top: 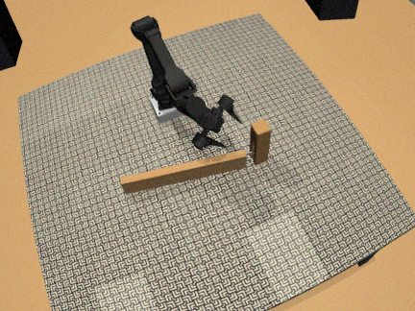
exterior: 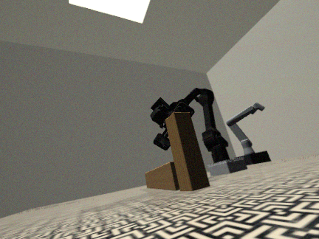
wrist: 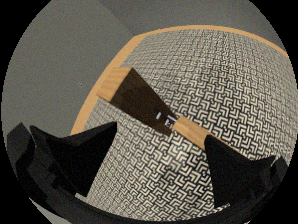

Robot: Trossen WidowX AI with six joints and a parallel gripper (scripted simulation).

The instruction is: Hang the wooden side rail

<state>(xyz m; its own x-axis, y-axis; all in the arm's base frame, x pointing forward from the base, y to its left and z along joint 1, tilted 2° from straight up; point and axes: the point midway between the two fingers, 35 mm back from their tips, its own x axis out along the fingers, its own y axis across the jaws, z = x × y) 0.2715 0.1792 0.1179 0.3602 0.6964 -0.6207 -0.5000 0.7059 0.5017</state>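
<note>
Patterned mat: it spreads below my tool, under the rail and the post.
My arm: black, it rises from a pale base plate [top: 169, 114] [exterior: 226, 167] and bends toward the post.
Wooden side rail [top: 184, 172] [exterior: 161, 177] [wrist: 192, 131]: it lies lengthwise on the mat, lower than my gripper, with its hook end near the post.
Headboard post [top: 260, 142] [exterior: 187, 153] [wrist: 137, 102]: it stands upright, near my fingertips and beside the rail's end.
My gripper [top: 233, 134] [wrist: 162, 133]: wide open, nothing is between the fingers.
Steel hooks [top: 250, 154] [wrist: 171, 120]: at the rail's end, beside the post; whether they sit on the pins, I cannot tell.
</note>
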